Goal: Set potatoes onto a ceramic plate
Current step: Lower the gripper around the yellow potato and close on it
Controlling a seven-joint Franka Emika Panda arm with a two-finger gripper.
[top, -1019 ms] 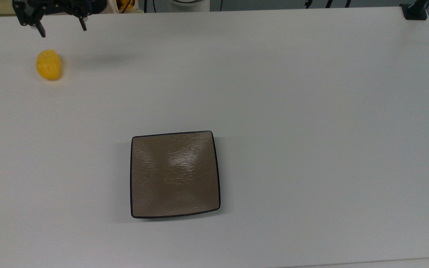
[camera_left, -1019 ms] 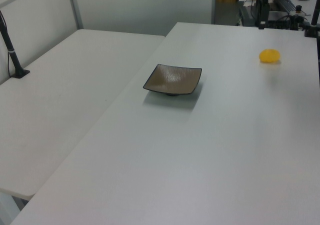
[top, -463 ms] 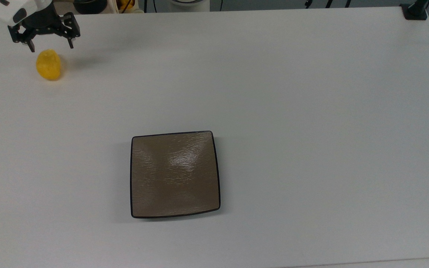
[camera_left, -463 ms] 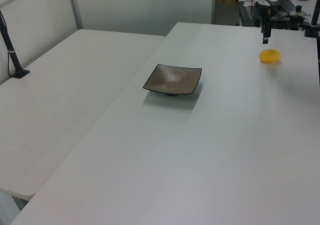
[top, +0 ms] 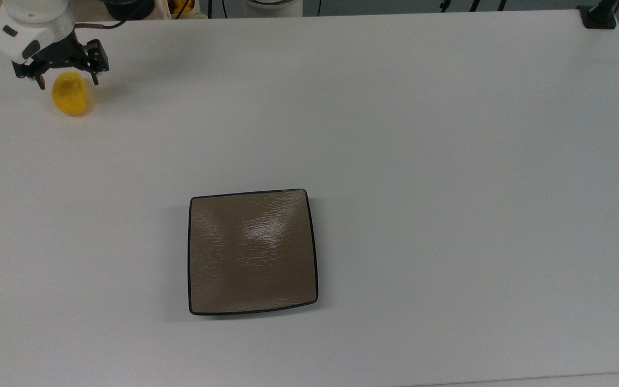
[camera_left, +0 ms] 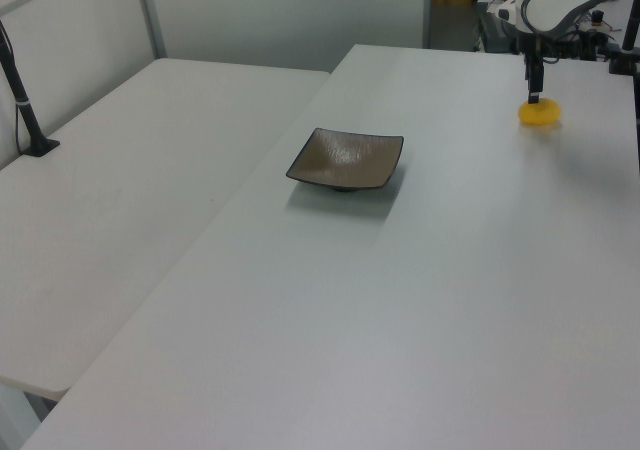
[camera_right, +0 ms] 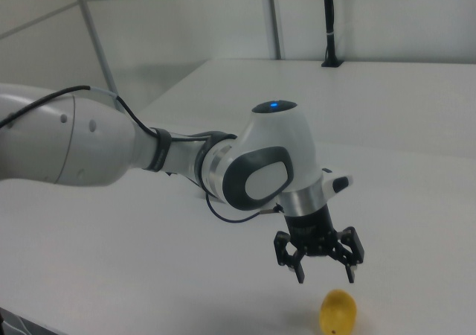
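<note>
A white tabletop [top: 395,134] is seen from three cameras. The robot's pincer [top: 67,81] is held with its two fingers spread apart, nothing between them. The yellow potato [top: 70,94] lies on the table just under and slightly beyond the fingertips in the right view, apparently untouched. The square brown ceramic plate [top: 198,290] sits well apart from the pincer, bare. The reaching step appears under way; next, a descent around the potato and a closing would be called for.

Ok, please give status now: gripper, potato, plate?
Gripper open, above the potato, not touching. Potato on the table, far from the ceramic plate. Plate bare. Nothing lies between them.
</note>
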